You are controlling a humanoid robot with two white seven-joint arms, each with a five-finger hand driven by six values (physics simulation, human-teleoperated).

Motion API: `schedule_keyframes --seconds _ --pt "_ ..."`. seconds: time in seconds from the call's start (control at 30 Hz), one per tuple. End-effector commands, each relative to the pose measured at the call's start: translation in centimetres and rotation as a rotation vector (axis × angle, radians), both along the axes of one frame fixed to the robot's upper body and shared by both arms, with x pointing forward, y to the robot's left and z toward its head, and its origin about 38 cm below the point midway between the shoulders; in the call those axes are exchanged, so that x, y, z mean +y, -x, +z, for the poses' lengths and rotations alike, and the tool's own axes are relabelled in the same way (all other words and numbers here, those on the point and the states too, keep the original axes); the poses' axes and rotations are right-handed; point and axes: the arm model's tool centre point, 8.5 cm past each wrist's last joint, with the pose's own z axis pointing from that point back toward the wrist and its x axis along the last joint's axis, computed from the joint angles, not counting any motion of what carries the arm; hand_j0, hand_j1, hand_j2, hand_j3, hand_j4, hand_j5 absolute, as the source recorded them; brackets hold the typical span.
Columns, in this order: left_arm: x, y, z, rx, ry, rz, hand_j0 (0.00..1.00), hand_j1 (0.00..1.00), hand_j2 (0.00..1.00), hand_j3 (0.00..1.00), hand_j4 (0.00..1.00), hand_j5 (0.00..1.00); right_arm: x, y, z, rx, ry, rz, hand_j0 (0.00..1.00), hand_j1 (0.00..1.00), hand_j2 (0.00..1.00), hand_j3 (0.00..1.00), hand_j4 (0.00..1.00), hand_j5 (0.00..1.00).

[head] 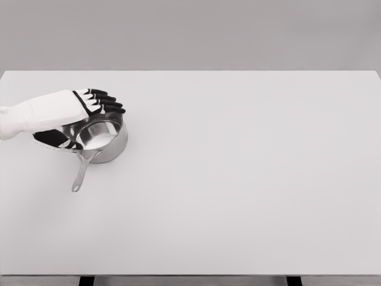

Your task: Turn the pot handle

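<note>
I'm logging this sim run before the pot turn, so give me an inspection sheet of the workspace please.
Surface: white table, flat, evenly lit.
Job's things: steel pot upright at the left side of the table; its handle points toward the near edge, slightly left.
Clutter: nothing seen.
Robot hands: left robot hand lies over the pot's far-left rim, fingers stretched across the top, thumb side low beside the wall; contact cannot be confirmed. Right robot hand not in view.
Cables: nothing seen.
Surroundings: plain grey backdrop; two dark table legs show below the near edge.
</note>
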Motion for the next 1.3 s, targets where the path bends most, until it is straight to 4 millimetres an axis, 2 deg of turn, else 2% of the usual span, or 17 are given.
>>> schedule_keyframes --seconds 0.0,0.03,0.07,0.13,0.2,0.33,0.53,0.77,0.83,1.07,1.27 --pt "-1.5 1.1 -0.3 0.017 0.014 -0.085 1.0 1.0 1.0 1.0 1.0 1.0 0.0 0.0 0.0 0.0 0.0 0.0 1.0 1.0 1.0 1.0 1.0 1.0" --pt "-1.9 1.0 0.0 0.024 0.027 -0.103 1.0 1.0 1.0 1.0 1.0 1.0 0.0 0.0 0.0 0.0 0.0 0.0 1.0 1.0 1.0 1.0 1.0 1.0" --pt "-1.4 1.1 0.1 0.031 0.007 -0.096 1.0 1.0 1.0 1.0 1.0 1.0 0.0 0.0 0.0 0.0 0.0 0.0 1.0 1.0 1.0 1.0 1.0 1.0" --pt "-1.9 1.5 -1.5 0.08 -0.015 -0.118 1.0 1.0 1.0 1.0 1.0 1.0 0.0 0.0 0.0 0.0 0.0 0.0 1.0 1.0 1.0 1.0 1.0 1.0" --pt "-3.3 1.7 -2.8 0.11 0.011 -0.148 1.0 1.0 1.0 1.0 1.0 1.0 0.0 0.0 0.0 0.0 0.0 0.0 1.0 1.0 1.0 1.0 1.0 1.0" --pt "-4.1 1.8 -3.3 0.115 0.027 -0.162 1.0 1.0 1.0 1.0 1.0 1.0 0.0 0.0 0.0 0.0 0.0 0.0 1.0 1.0 1.0 1.0 1.0 1.0" --pt "-3.0 2.5 -4.6 0.16 -0.002 -0.142 1.0 1.0 1.0 1.0 1.0 1.0 0.0 0.0 0.0 0.0 0.0 0.0 1.0 1.0 1.0 1.0 1.0 1.0" --pt "-2.0 2.7 -5.0 0.157 -0.065 -0.122 1.0 1.0 1.0 1.0 1.0 1.0 0.0 0.0 0.0 0.0 0.0 0.0 1.0 1.0 1.0 1.0 1.0 1.0" --pt "-0.9 3.0 -5.5 0.162 -0.133 -0.101 1.0 1.0 1.0 1.0 1.0 1.0 0.0 0.0 0.0 0.0 0.0 0.0 1.0 1.0 1.0 1.0 1.0 1.0" --pt "-0.1 2.8 -5.8 0.156 -0.176 -0.082 1.0 1.0 1.0 1.0 1.0 1.0 0.0 0.0 0.0 0.0 0.0 0.0 1.0 1.0 1.0 1.0 1.0 1.0" --pt "2.2 2.2 -5.7 0.172 -0.208 -0.019 1.0 1.0 1.0 1.0 1.0 1.0 0.0 0.0 0.0 0.0 0.0 0.0 1.0 1.0 1.0 1.0 1.0 1.0"
